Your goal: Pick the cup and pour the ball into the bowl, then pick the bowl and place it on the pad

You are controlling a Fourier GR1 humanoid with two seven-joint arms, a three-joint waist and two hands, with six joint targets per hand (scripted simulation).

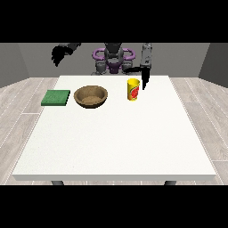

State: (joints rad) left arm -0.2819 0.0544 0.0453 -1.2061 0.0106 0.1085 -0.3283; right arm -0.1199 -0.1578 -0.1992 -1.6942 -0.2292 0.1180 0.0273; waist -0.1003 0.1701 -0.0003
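A large white rectangular desk (116, 147) with a smooth matte top fills most of the scene, widening toward the near edge. Two dark legs show under its near edge, one at the left (57, 182) and one at the right (170, 182). Around the desk lies a floor of pale grey-brown wooden planks (20, 116), visible at the left and at the right. Behind, plain grey walls (26, 58) close the room at the far side, a little darker toward the far corners. The light is even and soft, with no sharp shadows on the desk top.
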